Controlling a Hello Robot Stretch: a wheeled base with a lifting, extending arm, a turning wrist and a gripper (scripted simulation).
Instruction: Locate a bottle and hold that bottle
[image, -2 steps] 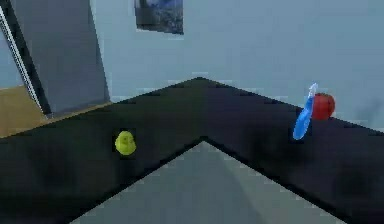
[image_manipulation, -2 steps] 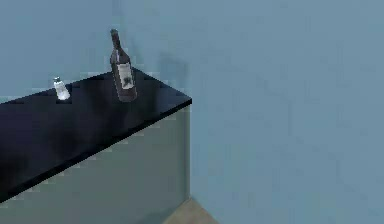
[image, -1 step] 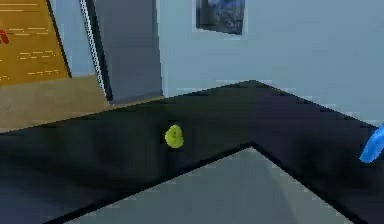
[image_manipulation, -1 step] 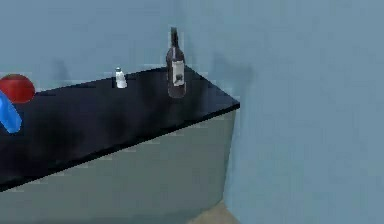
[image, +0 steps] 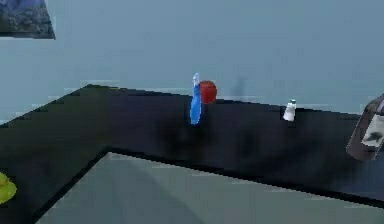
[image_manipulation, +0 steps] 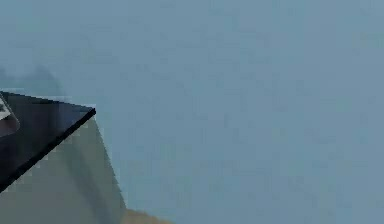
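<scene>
- Bottle (image: 290, 110): you'll find a small white one with a darker top standing upright on the black tabletop (image: 120, 130). It is in the right half of the forward view, near the table's far edge by the wall.
- To its left on the same top, well apart from it, stands a slim blue thing (image: 195, 103) with a red ball (image: 208, 92) just beside its upper part. You cannot tell whether the two touch.
- At the forward view's right edge a grey thing (image: 368, 132) sits on the tabletop, cut off by the frame; its kind is unclear.
- A yellow thing (image: 5, 188) shows at the lower left edge, and a picture (image: 25, 18) hangs on the wall at the top left.
- In the arm side view the table's corner sits at the left, against the plain blue-grey wall (image_manipulation: 250, 90).
- You cannot tell how the gripper's jaws stand.
</scene>
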